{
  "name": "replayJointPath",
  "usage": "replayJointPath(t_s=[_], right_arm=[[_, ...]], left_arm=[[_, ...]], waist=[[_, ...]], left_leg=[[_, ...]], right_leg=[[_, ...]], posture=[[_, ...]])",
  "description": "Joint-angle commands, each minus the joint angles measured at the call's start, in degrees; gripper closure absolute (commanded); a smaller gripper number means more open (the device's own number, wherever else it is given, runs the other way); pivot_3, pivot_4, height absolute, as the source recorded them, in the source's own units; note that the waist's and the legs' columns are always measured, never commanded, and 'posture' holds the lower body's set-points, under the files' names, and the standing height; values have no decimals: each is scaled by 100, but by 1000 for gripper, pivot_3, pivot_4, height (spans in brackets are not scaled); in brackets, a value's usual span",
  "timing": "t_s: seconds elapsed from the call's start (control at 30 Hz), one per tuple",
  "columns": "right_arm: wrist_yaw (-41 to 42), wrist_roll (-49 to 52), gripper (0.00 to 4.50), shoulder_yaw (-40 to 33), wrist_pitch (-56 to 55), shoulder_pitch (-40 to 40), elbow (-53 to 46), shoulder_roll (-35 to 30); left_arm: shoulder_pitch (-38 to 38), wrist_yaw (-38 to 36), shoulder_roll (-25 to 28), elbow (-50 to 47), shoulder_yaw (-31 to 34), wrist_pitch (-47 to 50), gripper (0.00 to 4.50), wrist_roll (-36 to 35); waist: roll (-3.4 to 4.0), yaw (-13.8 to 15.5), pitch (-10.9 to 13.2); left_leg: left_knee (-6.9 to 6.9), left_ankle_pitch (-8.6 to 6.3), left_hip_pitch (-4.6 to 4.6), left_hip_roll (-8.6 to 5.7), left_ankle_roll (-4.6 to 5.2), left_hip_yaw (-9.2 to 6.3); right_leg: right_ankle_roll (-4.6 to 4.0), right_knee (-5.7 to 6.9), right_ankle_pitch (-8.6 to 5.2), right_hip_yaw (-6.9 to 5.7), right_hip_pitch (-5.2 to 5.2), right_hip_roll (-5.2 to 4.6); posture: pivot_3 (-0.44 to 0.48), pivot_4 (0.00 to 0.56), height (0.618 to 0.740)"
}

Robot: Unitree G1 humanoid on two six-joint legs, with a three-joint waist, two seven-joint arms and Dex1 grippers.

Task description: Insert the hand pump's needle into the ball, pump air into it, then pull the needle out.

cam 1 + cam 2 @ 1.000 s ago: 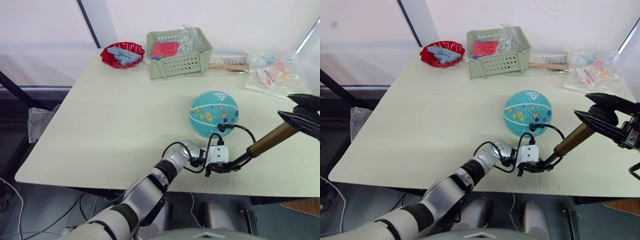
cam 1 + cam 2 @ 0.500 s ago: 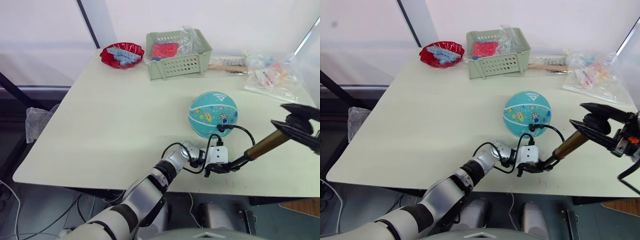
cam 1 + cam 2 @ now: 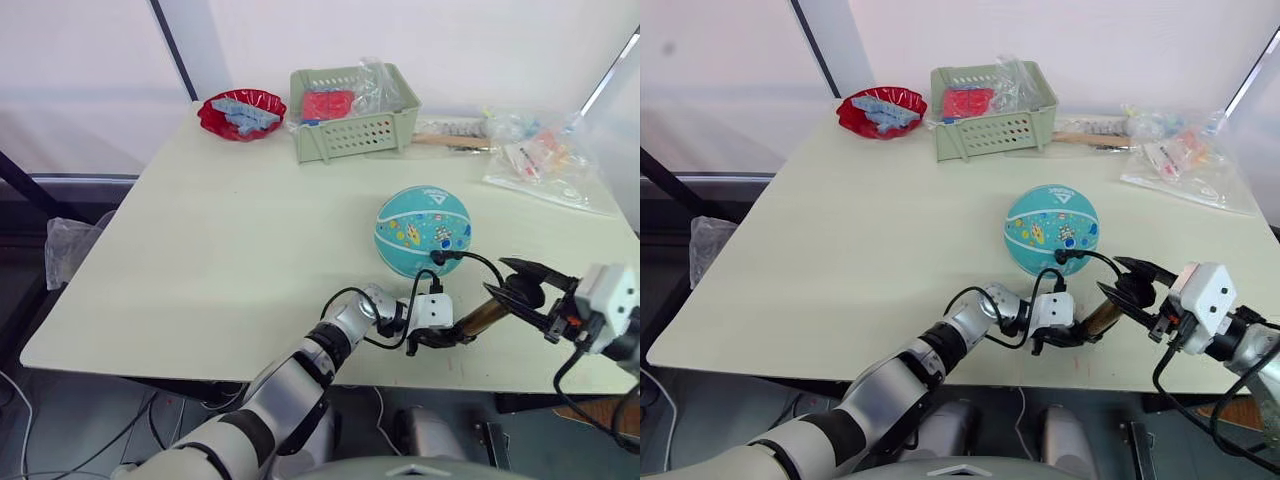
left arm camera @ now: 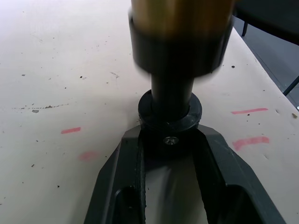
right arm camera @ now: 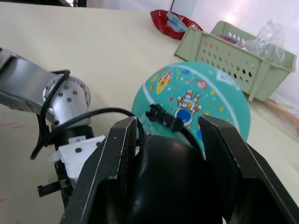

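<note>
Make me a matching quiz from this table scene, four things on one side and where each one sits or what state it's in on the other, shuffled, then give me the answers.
Things:
1. ball
2. hand pump
3. red bowl
4. green basket

Places or states:
A. far left corner of the table, holding blue items
B. base end gripped by the left gripper, handle end between the right gripper's fingers
C. middle of the table, with the black hose fitting against its near side
D. far edge of the table, right of the red bowl, holding red contents

Pairs: 1-C, 2-B, 3-A, 4-D
</note>
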Motion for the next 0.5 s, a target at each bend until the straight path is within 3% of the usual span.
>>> replayJointPath(t_s=[0.03,0.2,0.23,0.4,0.43,0.5], right_arm=[[117,-315,2900,570,-95,80,396,121],[124,-384,2900,688,-231,37,516,179],[121,-384,2900,690,-249,33,535,182],[104,-298,2900,655,-255,12,519,182],[99,-285,2900,650,-254,13,510,186],[103,-229,2900,617,-229,10,471,179]], left_arm=[[234,1,280,574,-156,467,3540,400],[237,-97,299,489,-89,489,3540,346],[249,-99,296,445,-51,474,2516,309],[329,-291,333,161,71,399,371,192],[350,-307,346,110,82,375,0,186],[404,-414,396,-109,165,361,0,81]], waist=[[6,-10,-3],[3,-59,-8],[3,-71,-8],[11,-97,-12],[12,-95,-12],[16,-105,-7]], left_leg=[[0,0,0,0,0,1],[0,1,3,0,2,-5],[0,1,4,0,1,-6],[1,0,4,-2,0,-4],[2,0,3,-4,0,-4],[4,-4,2,-7,-7,-1]], right_leg=[[0,0,0,0,0,0],[-1,2,0,2,0,8],[-1,3,0,2,0,8],[0,4,1,4,3,1],[1,4,2,3,4,-3],[1,4,3,5,4,-12]], posture=[[0,150,737],[0,150,737],[0,150,737],[0,150,737],[0,150,737],[0,150,737]])
